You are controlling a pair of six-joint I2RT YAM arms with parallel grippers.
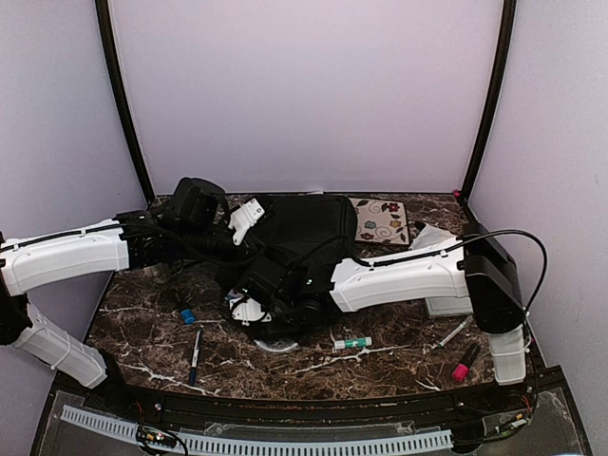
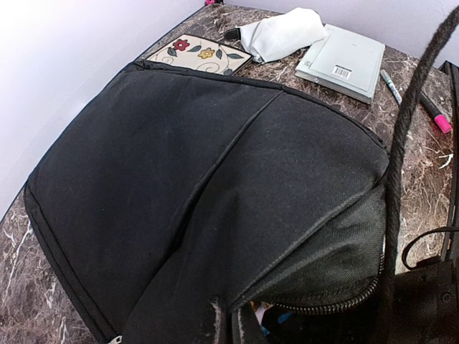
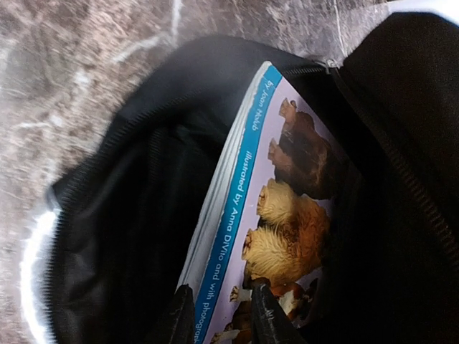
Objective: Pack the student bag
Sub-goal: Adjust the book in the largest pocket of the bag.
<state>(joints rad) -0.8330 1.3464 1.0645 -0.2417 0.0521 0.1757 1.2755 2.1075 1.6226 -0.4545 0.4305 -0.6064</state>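
Note:
The student bag, large, black and soft, lies at the back middle of the table with its zipped mouth toward the arms. My left gripper is shut on the bag's upper flap right at the mouth and holds it lifted. In the top view that gripper sits on the bag's left side. My right gripper is down inside the bag. Its fingers pinch the near edge of a picture book with furry animals and a blue spine band, which stands slanted in the opening.
A floral pad lies right of the bag. Beyond it are a white pouch and a pale book. On the marble top lie a green-capped stick, a pink marker, a black pen and a small blue item.

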